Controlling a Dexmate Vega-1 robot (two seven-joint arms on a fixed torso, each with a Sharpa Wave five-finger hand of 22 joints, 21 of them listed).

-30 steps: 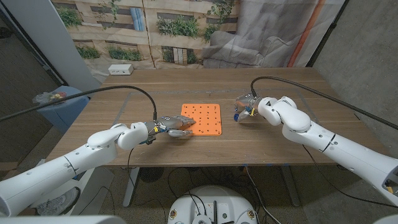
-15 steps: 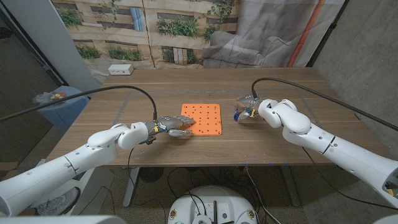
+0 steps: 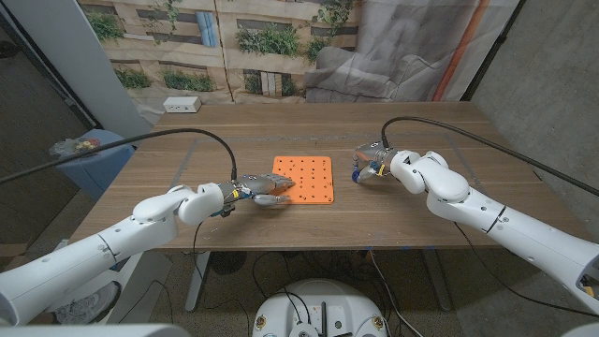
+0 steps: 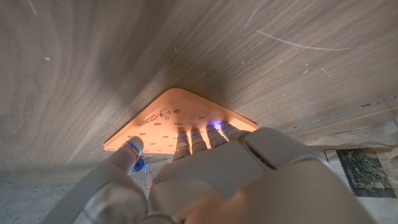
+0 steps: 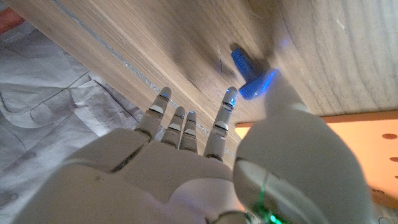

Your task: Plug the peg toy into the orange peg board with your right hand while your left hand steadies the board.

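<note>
From the head view, the left hand was seen resting on the near left corner of the orange peg board, while the right hand stood just right of the board on the wooden table; its grip could not be told there. In the left wrist view, the fingertips were shown pressed on the board's corner, holding nothing. In the right wrist view, the blue peg toy was shown at the thumb tip, the other fingers spread apart; whether it was pinched could not be told.
</note>
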